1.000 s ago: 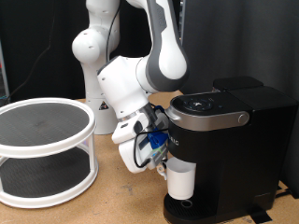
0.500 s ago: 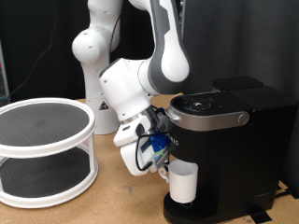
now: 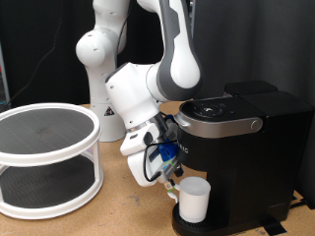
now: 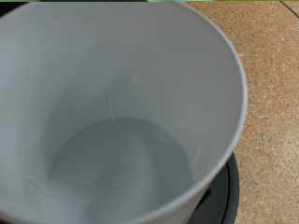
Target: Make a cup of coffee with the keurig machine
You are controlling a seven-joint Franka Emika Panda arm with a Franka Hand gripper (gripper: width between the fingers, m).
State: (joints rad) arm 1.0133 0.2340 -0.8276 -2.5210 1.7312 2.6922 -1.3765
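A smooth matt white cup point(image 4: 121, 103) sits on the matt black plastic keurig machine point(image 3: 241, 147), above a speckled cork-like tabletop point(image 4: 271, 103).

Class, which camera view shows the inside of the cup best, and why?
The wrist view: it looks straight down into the cup, showing its bare inside and bottom. The exterior view shows mostly its outside, standing under the keurig machine.

The exterior view looks down at a slant across the wooden tabletop point(image 3: 118, 211) from the side, taking in the arm and the keurig machine point(image 3: 236, 157) at its right. The wrist view looks steeply down into the cup point(image 4: 117, 112), very close. Both views share the cup point(image 3: 194, 199) and the drip tray point(image 4: 224, 201).
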